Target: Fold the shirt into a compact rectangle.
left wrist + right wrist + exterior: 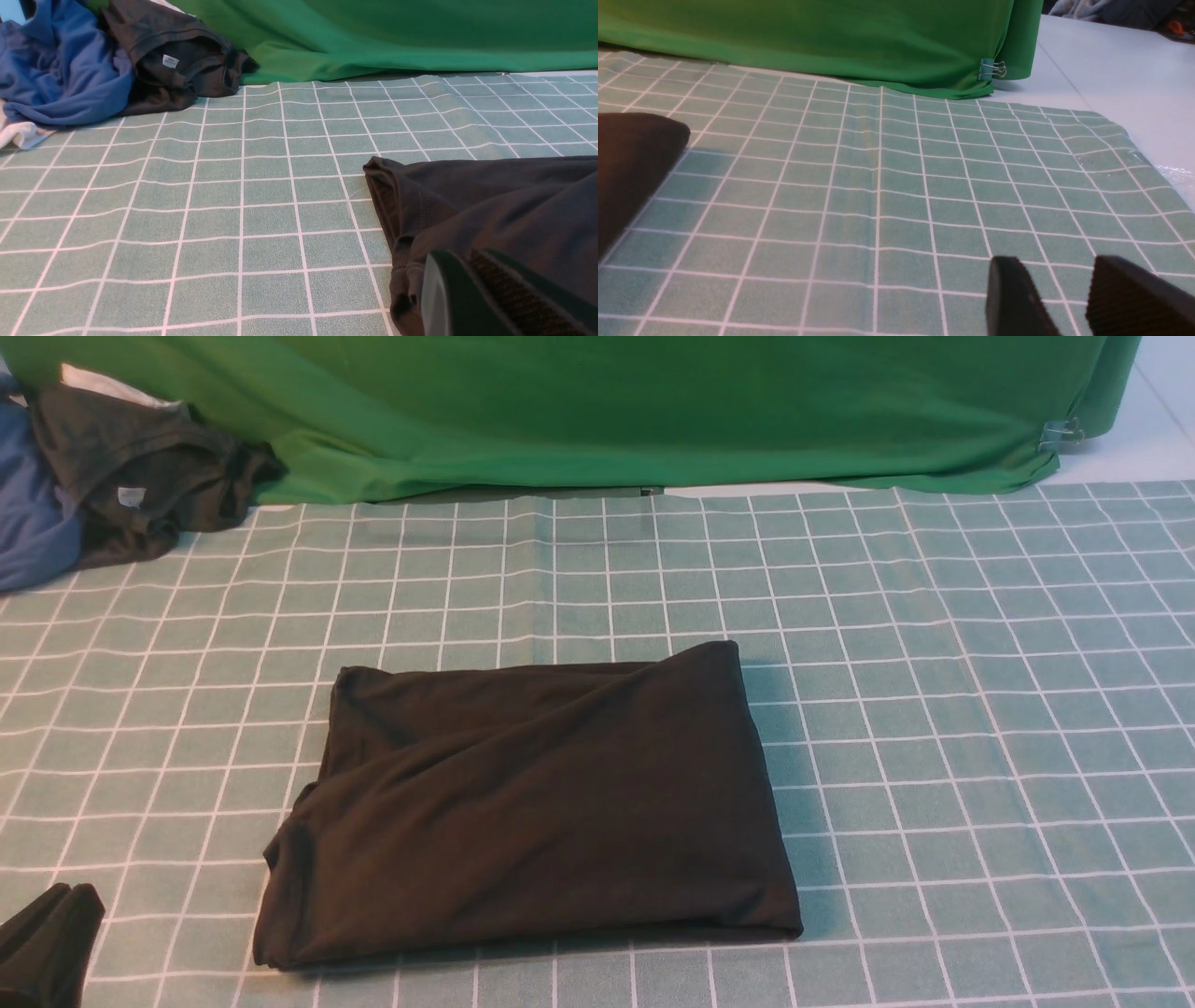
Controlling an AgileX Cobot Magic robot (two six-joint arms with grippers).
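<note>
Shirt beside left gripper, folded but uneven

Garments lie heaped at the far left of the front view: a blue garment [33,504], then a dark grey garment [140,457] with a pale tag [132,497]. At the near left corner, the left gripper [70,896] has its fingers pressed together, with no cloth seen between them. Just to its right, apart from it in that view, the black shirt [560,821] lies on the grid-patterned cloth [980,709], folded over itself. Its left edge is bunched, and a lower layer shows along the far side beneath a slanting fold. Farther right, outside the front view, the right gripper [1048,263] shows in its own wrist view with its fingers parted and grid cloth visible between them; it holds nothing, and the shirt lies to its left, well apart from its fingertips.
</note>
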